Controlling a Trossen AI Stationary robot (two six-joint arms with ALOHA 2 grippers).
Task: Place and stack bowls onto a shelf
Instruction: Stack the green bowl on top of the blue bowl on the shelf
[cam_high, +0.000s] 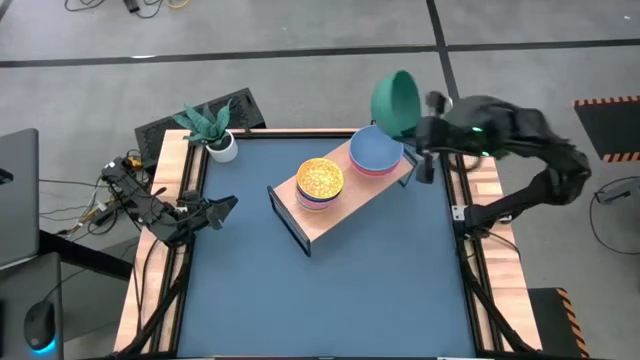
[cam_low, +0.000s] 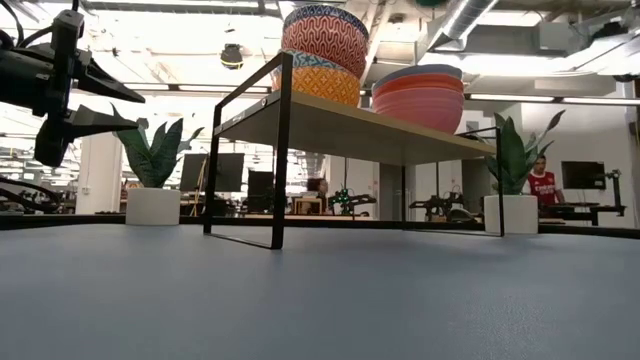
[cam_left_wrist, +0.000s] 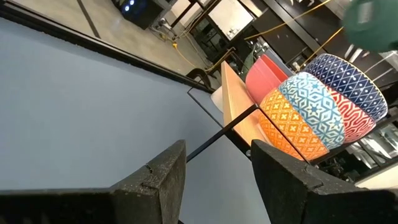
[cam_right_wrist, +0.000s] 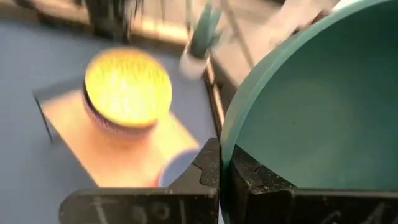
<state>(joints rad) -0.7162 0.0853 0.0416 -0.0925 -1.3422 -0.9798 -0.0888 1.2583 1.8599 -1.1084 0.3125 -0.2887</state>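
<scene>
I hold the teal green bowl (cam_high: 396, 101) by its rim, the right gripper (cam_right_wrist: 225, 171) pinched closed on the edge so the bowl hangs tilted on its side above the far right end of the shelf (cam_high: 335, 215), just beyond the larger stack (cam_high: 377, 153) whose top bowl is blue over pink; gripping the rim leaves the underside free, which I judge suits lowering it onto that stack. Nearer the middle of the board sits the stack of small patterned bowls (cam_high: 320, 183), the navy-blue one with the yellow inside on top. The left gripper (cam_high: 222, 208) waits at the left side of the table, fingers spread apart and holding nothing, pointed toward the shelf. The shelf stands diagonally on the blue tabletop (cam_high: 330, 300), a plant in a white pot (cam_high: 219, 138) at the far left corner. From table height an open office shows behind, with a second potted plant (cam_low: 517, 190) and a person in a red shirt (cam_low: 542, 183) in the distance.
</scene>
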